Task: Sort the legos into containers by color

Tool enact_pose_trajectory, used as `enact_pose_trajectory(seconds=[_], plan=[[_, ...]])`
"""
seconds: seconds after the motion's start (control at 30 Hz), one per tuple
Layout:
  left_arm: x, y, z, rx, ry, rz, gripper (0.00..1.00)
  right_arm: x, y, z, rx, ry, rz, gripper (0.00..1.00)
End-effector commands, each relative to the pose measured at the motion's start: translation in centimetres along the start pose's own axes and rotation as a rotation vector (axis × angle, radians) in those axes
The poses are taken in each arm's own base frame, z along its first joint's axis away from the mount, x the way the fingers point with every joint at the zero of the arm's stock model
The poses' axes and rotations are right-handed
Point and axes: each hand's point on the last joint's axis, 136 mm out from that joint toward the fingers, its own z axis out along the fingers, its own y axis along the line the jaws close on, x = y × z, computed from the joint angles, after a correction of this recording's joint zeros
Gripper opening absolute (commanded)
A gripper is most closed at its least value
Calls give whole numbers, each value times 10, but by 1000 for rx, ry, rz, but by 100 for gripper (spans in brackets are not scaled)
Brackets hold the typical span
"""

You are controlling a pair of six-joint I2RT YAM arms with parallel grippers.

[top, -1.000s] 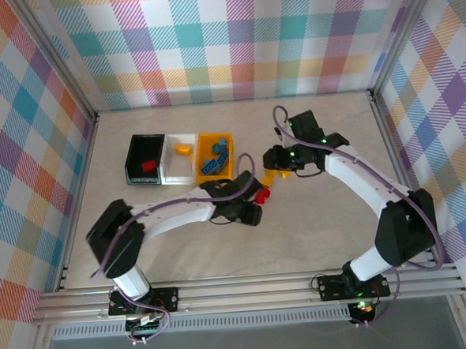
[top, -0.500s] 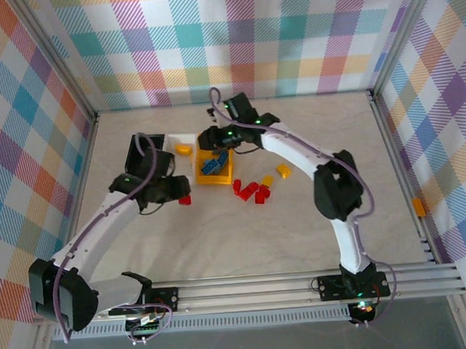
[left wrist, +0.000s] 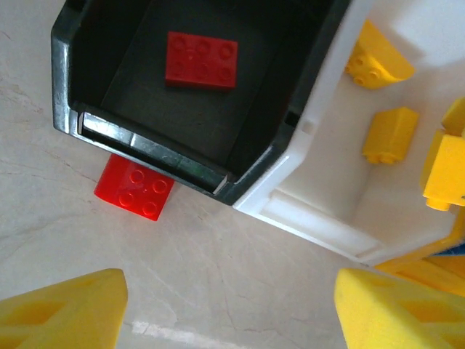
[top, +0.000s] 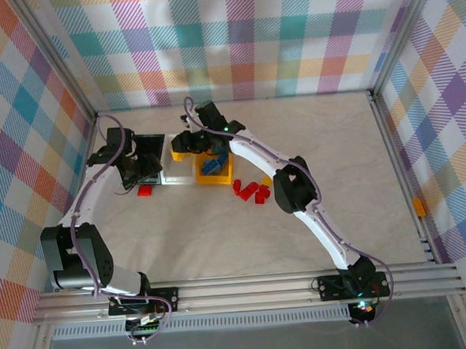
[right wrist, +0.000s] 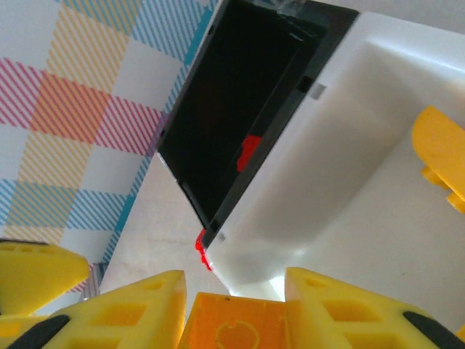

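— Plaid walls, beige table. L gripper?
— I see it spread wide, nothing in it, over black bin nr far-left corner. Red lego inside; second red lego on table, against bin's near wall.
— R gripper?
— Pinching orange lego above white bin.

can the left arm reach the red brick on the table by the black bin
Probably yes: the left hand is open just above the red brick, bare table on three sides. It sits against the black bin's wall, which could crowd the grasp.
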Motion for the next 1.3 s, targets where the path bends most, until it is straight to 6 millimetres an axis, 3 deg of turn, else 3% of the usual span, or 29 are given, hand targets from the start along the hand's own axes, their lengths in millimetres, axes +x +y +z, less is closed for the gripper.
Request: enact_pose_trajectory(seconds=[0.0,0.1,0.3,0.47,0.63,0.93,1.27], plan=[[2,14,14,-12,28,-46,80,-16,13,-2,-34,-50,-12,55],[2,22,18,-28,38,-65,82,-21,22,-8,-47,-62,-35,64],[1,29,25,-53,29,-67,83,-19,42,-32,-44,-50,-87,68],[11,39,42,-92,61,-62,79,-6,62,-62,-31,-37,-140,69],[24,51,58,-134,82,-71,77,10,70,-97,-10,-51,-165,69],[21,67,88,-222,98,-45,79,42,64,-142,30,-73,-168,70],[13,78,114,-258,116,-29,79,59,38,-166,67,-79,-124,70]])
